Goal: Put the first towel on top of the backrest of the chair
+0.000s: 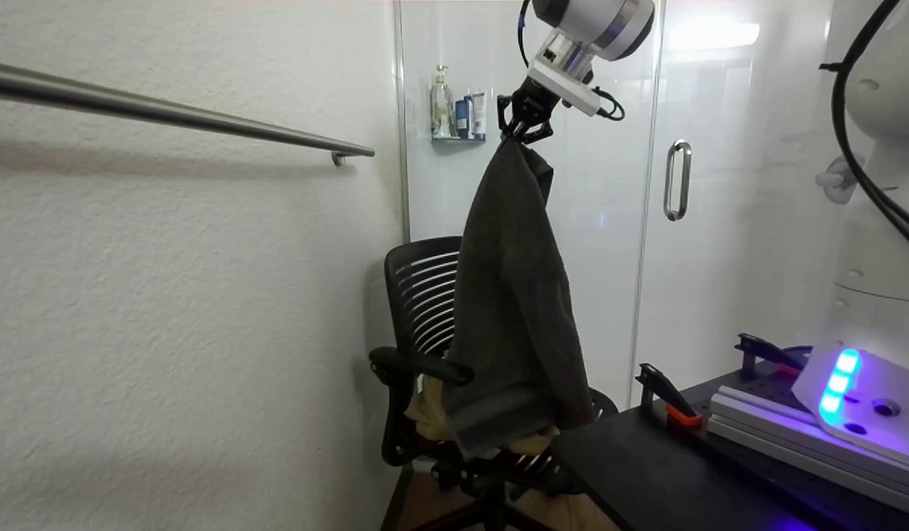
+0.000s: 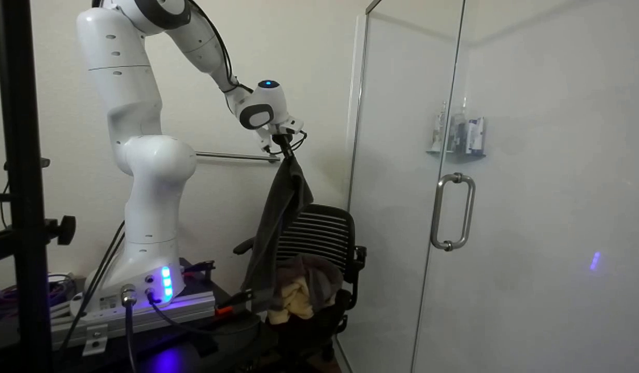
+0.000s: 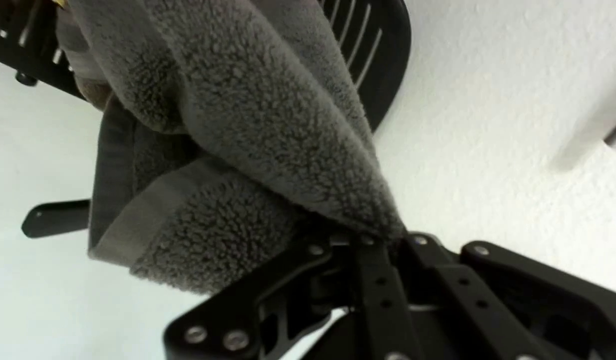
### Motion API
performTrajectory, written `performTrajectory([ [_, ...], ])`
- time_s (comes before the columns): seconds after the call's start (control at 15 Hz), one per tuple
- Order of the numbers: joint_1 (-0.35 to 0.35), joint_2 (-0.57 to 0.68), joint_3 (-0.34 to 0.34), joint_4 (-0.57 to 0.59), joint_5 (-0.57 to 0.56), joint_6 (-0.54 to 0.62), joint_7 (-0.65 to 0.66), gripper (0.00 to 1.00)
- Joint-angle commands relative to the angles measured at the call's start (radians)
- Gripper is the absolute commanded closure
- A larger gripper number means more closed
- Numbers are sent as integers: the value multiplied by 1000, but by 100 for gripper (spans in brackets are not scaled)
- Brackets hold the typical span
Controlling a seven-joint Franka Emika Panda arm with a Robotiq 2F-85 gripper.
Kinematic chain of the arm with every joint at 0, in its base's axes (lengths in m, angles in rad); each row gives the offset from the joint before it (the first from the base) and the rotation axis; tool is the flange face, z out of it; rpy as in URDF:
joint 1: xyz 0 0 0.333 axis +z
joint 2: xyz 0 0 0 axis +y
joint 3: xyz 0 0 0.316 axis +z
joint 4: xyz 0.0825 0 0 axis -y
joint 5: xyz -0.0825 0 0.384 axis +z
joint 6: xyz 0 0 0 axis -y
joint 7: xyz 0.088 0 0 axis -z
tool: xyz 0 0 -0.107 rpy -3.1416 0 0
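A dark grey towel [image 1: 509, 295] hangs from my gripper [image 1: 509, 137], which is shut on its top corner. The towel [image 2: 272, 228] and gripper [image 2: 289, 154] also show in another exterior view. In the wrist view the fingertips [image 3: 395, 239] pinch the grey towel [image 3: 268, 110]. The black chair's slatted backrest [image 1: 423, 291] is lower than the gripper and partly hidden behind the towel. It also shows in the other views [image 2: 327, 228] [image 3: 387, 60]. The towel's lower end hangs at seat height; I cannot tell whether it touches the seat.
A yellowish cloth [image 2: 297, 299] and a brownish-grey cloth [image 2: 322, 274] lie bunched on the chair seat. A metal bar [image 1: 174, 108] is on the wall. A glass door with a handle [image 2: 467, 212] stands beside the chair. The black table [image 1: 631, 457] carries clamps [image 1: 668, 394].
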Motion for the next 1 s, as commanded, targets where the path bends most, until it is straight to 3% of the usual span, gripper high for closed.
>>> performTrajectory([
  [0.0,-12,-64,13,86,-64,52,161,99],
  [0.2,-46,-105,36,191,-148,72,328,99],
  [0.47,-172,-155,114,356,-201,66,528,99],
  [0.67,-268,-154,186,410,-232,176,645,99],
  [0.73,-177,-174,112,383,-232,101,600,94],
  [0.8,-223,-176,150,397,-214,124,608,94],
  [0.93,-243,-171,170,398,-216,143,621,99],
])
